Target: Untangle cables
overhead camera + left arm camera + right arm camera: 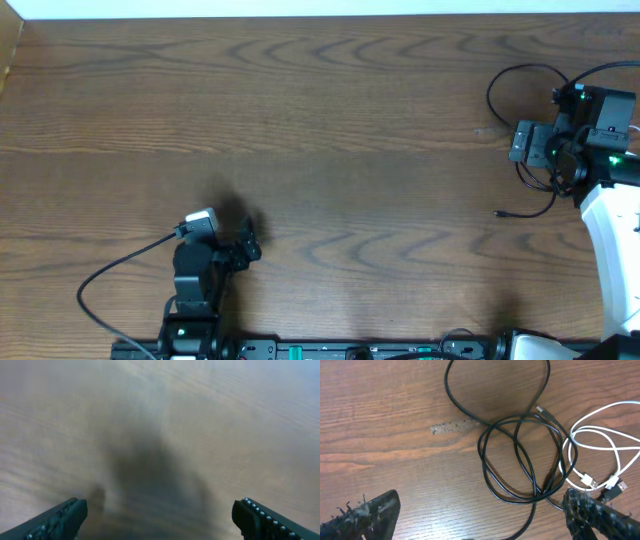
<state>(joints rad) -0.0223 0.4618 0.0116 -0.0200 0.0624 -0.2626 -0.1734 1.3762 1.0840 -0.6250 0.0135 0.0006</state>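
Cables [489, 97] lie at the right edge of the overhead view, beneath and around the right gripper [520, 142]. The left gripper [245, 245] sits lower left, well apart. Left wrist: jaws wide, holding nothing, over bare table [225, 420]. Right wrist: black loops [481, 455] lie between wide-open, empty jaws, white cable off to the right.

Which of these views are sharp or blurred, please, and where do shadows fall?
Left wrist: the table is out of focus, grain smeared, with a dark shadow ahead of the open left gripper. Right wrist: sharp; black cables and white cable read crisply. Overhead: evenly lit, a soft shadow beside the left gripper.
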